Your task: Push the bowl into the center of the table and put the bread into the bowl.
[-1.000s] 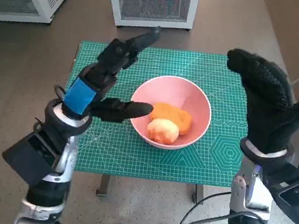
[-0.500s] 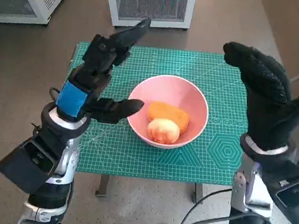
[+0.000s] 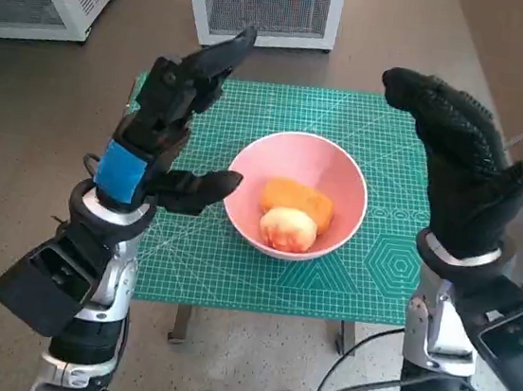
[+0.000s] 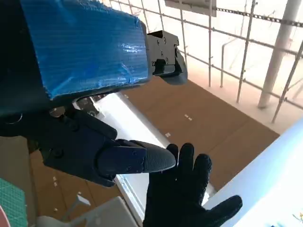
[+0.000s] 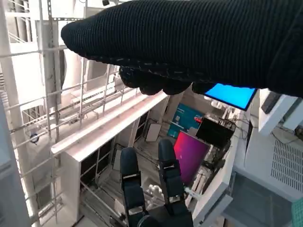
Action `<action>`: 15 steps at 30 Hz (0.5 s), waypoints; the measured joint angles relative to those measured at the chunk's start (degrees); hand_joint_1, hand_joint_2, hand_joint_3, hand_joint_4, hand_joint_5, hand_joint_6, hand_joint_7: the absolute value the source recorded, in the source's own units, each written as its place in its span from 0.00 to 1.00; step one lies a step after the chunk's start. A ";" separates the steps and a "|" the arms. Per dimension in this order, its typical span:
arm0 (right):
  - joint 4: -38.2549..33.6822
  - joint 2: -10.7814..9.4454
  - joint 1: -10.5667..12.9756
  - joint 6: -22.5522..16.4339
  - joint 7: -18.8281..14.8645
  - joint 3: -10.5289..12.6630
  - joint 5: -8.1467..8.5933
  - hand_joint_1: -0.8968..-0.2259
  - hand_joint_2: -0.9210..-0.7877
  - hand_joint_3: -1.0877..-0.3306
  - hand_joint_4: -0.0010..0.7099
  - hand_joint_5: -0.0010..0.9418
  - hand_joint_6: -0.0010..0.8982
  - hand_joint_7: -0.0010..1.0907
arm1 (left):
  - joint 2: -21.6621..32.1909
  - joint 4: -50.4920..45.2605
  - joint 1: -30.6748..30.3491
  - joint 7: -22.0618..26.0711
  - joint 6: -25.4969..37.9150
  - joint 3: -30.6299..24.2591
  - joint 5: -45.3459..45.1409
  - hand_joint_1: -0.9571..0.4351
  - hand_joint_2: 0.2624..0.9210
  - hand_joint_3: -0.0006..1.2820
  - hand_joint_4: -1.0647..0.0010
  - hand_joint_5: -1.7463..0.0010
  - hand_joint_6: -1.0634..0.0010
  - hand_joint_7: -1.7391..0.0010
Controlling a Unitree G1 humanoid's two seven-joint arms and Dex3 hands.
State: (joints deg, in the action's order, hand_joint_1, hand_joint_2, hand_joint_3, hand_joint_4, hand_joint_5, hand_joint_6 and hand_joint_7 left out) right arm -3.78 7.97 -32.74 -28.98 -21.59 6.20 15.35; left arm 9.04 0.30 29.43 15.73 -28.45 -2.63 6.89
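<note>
While the scene held, it read like this, largest thing first.
Worktop: the worktop [image 3: 391,154], under a green cutting mat, carried the bowl near its middle.
Right robot hand: the right robot hand [image 3: 459,177] stood raised above the mat's right side, fingers apart, holding nothing.
Left robot hand: the left robot hand [image 3: 170,122] had stayed raised near the bowl's left rim over the last second; its fingers were spread and empty.
Bowl: the pink bowl [image 3: 341,172] sat about centred, touched by neither hand.
Bread: the orange bread [image 3: 297,200] lay inside the bowl beside a paler round roll [image 3: 288,229].
Meaning: both steps looked finished, and the raised, empty hands suggested the task was closing.
</note>
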 measured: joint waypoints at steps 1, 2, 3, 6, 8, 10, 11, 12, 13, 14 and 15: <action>0.06 0.07 -0.02 0.12 0.03 -0.04 -0.01 0.72 0.00 0.83 0.58 0.00 0.13 0.66 | -0.09 0.01 -0.07 -0.06 0.01 -0.01 0.10 0.22 1.00 0.30 0.81 0.98 1.00 0.64; 0.11 0.14 -0.04 0.25 0.07 -0.08 -0.01 0.72 0.00 0.83 0.58 0.00 0.13 0.66 | -0.17 0.02 -0.12 -0.13 0.02 -0.02 0.16 0.23 1.00 0.30 0.81 0.98 1.00 0.64; 0.18 0.20 -0.06 0.35 0.12 -0.12 -0.01 0.72 0.00 0.83 0.58 0.00 0.13 0.66 | -0.26 0.03 -0.15 -0.21 0.07 -0.04 0.19 0.23 1.00 0.30 0.81 0.98 1.00 0.64; 0.43 0.33 -0.11 0.68 0.23 -0.21 -0.01 0.72 0.00 0.84 0.57 0.00 0.12 0.66 | -0.42 0.03 -0.16 -0.49 0.32 -0.06 0.21 0.24 1.00 0.30 0.81 0.98 1.00 0.64; 0.61 0.37 -0.11 0.83 0.31 -0.29 -0.01 0.72 0.00 0.84 0.57 0.00 0.12 0.66 | -0.50 0.03 -0.16 -0.80 0.52 -0.08 0.20 0.24 1.00 0.30 0.81 0.98 1.00 0.64; 0.74 0.39 -0.12 0.90 0.35 -0.37 -0.02 0.72 0.00 0.84 0.57 0.00 0.12 0.66 | -0.56 0.02 -0.16 -1.06 0.78 -0.09 0.20 0.24 1.00 0.30 0.81 0.98 1.00 0.64; 0.77 0.39 -0.12 0.90 0.36 -0.40 -0.02 0.73 0.00 0.84 0.57 0.00 0.12 0.66 | -0.59 0.02 -0.16 -1.20 0.91 -0.09 0.20 0.25 1.00 0.30 0.81 0.98 1.00 0.64; 0.77 0.40 -0.12 0.91 0.37 -0.43 -0.02 0.73 0.00 0.84 0.57 0.00 0.12 0.66 | -0.61 0.02 -0.16 -1.28 1.04 -0.09 0.20 0.25 1.00 0.30 0.81 0.98 1.00 0.64; 0.78 0.41 -0.12 0.93 0.39 -0.44 -0.02 0.74 0.00 0.84 0.57 0.00 0.12 0.66 | -0.61 0.02 -0.17 -1.33 1.13 -0.09 0.20 0.24 1.00 0.30 0.81 0.98 1.00 0.64; 0.78 0.42 -0.13 0.97 0.42 -0.45 -0.01 0.74 0.00 0.84 0.57 0.00 0.11 0.66 | -0.61 0.02 -0.17 -1.35 1.21 -0.09 0.20 0.24 1.00 0.30 0.80 0.98 1.00 0.64; 0.78 0.42 -0.13 1.04 0.45 -0.46 -0.01 0.74 0.00 0.84 0.57 0.00 0.11 0.67 | -0.61 0.02 -0.18 -1.37 1.27 -0.09 0.20 0.24 1.00 0.30 0.80 0.98 1.00 0.64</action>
State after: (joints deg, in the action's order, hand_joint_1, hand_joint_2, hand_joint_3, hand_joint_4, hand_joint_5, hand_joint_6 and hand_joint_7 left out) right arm -3.01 8.40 -32.87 -27.93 -21.14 5.73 15.35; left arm 8.43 0.32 29.25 14.36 -27.18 -2.72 7.10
